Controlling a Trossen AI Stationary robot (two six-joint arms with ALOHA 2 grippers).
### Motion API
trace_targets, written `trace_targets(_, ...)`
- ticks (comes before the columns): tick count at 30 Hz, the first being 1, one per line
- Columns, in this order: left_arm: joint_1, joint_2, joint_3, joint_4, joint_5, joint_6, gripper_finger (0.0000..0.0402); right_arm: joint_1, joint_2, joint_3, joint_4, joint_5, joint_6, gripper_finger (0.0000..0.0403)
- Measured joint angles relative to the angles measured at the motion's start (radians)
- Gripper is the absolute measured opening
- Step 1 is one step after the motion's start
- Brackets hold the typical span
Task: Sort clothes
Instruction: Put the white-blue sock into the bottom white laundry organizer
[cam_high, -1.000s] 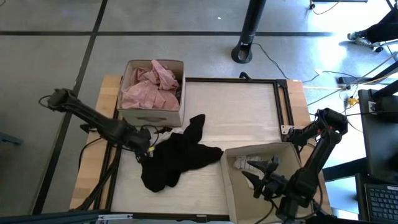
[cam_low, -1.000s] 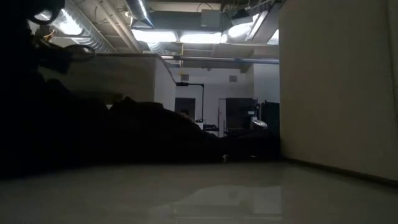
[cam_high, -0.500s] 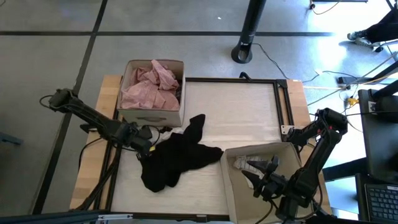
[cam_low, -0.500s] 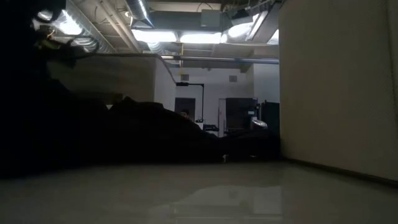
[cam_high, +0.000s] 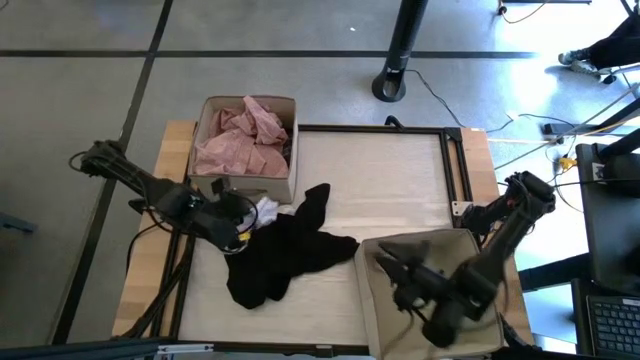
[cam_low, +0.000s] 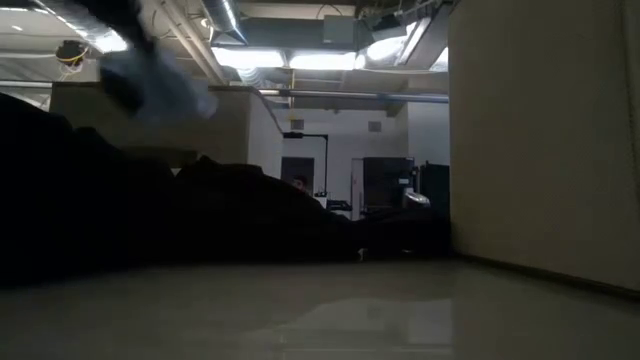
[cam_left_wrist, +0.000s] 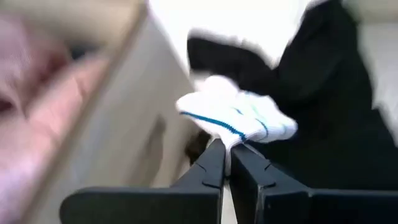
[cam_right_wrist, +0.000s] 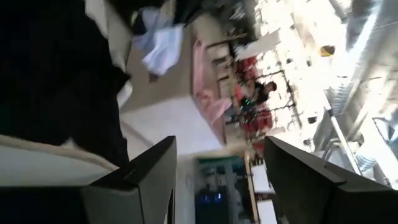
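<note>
Black garment (cam_high: 285, 255) lies spread on the table (cam_high: 390, 180) between two cardboard boxes; the far-left box (cam_high: 245, 185) holds a pink garment (cam_high: 240, 140). My left gripper (cam_left_wrist: 225, 163), fingers pinched shut, holds a small white piece with blue stripes (cam_left_wrist: 239, 118), possibly a sock, just beside that box. A second ago these fingers stood open. My right gripper (cam_high: 392, 272), spread wide and empty, has shifted left above the near-right box (cam_high: 375, 310).
</note>
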Motion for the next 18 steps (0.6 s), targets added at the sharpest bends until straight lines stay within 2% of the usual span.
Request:
trace_targets(4, 0.0, 0.0, 0.039, 0.183, -0.032, 0.23, 0.0003, -0.143, 0.0, 0.014, 0.06, -0.166, -0.161, 0.0241)
trace_targets(10, 0.0, 0.003, 0.039, 0.469, 0.003, 0.562, 0.0006, -0.351, 0.0, 0.014, 0.341, -0.568, -0.43, 0.0241)
trace_targets(14, 0.0, 0.003, 0.039, 0.537, 0.047, 0.65, 0.0003, -0.445, 0.0, 0.014, 0.532, -0.796, -0.543, 0.0241)
trace_targets(18, 0.0, 0.008, 0.039, 0.576, 0.109, 0.693, 0.0006, -0.515, 0.013, 0.014, 0.678, -0.979, -0.561, 0.0241)
